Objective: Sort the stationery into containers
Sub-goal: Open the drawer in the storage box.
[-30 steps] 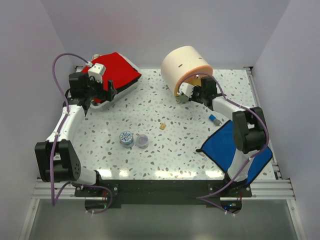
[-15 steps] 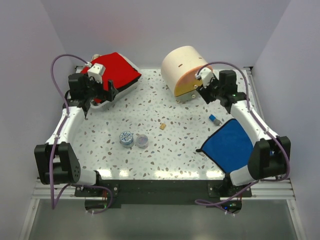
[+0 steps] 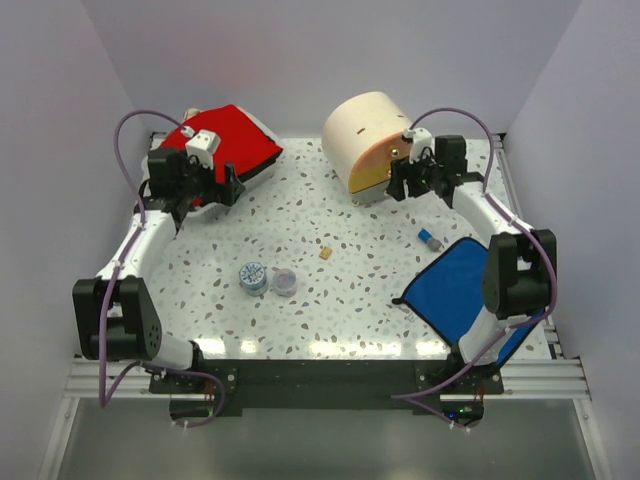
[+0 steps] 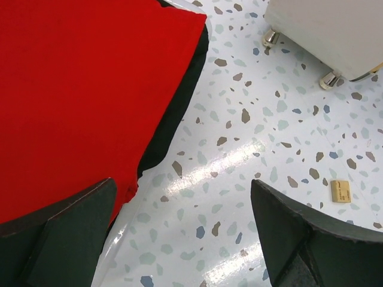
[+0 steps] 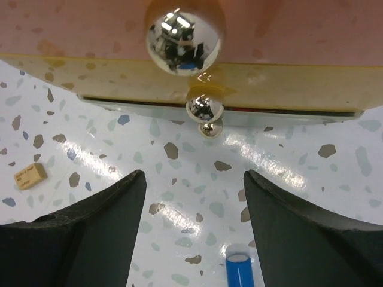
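Observation:
The cream drum stands at the back, its orange drawer front and yellow drawer front facing my right gripper. Each drawer carries a shiny knob. That gripper is open, just in front of the knobs, holding nothing. A blue stub lies under it, and a tan cube lies mid-table. Two tape rolls sit side by side. My left gripper is open and empty beside the red-topped case.
A flat blue cloth lies at the right front, partly under my right arm. The drum rests on small metal feet. White walls close in the table on three sides.
My right gripper has gone from shut to open and backed slightly off the drum's front. Its arm has swung out to the right. The left gripper shifted a little rightward.

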`<state>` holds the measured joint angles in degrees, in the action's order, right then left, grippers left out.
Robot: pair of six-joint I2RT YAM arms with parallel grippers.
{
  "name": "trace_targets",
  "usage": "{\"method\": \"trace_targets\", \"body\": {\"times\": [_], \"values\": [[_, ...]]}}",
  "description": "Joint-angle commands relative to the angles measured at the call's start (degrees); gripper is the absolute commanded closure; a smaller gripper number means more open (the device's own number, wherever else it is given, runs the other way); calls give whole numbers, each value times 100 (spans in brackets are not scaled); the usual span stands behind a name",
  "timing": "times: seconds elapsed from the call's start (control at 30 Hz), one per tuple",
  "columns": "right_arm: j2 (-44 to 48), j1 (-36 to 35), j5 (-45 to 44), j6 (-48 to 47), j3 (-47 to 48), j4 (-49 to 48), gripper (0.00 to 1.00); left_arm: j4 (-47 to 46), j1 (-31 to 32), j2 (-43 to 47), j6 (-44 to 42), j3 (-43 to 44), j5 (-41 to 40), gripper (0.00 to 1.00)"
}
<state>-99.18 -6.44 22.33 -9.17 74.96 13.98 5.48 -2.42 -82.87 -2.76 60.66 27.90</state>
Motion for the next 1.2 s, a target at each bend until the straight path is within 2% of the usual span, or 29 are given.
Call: {"method": "trace_targets", "body": {"times": [0.0, 0.2, 1.17], "values": [[-93, -7, 88, 310, 519, -633, 34, -82, 57, -36, -84, 200, -4, 1], [-260, -15, 123, 319, 651, -827, 40, -64, 74, -62, -128, 174, -57, 1], [-576, -314, -888, 275, 889, -739, 50, -117, 75, 87, -110, -2, -109, 1]]}}
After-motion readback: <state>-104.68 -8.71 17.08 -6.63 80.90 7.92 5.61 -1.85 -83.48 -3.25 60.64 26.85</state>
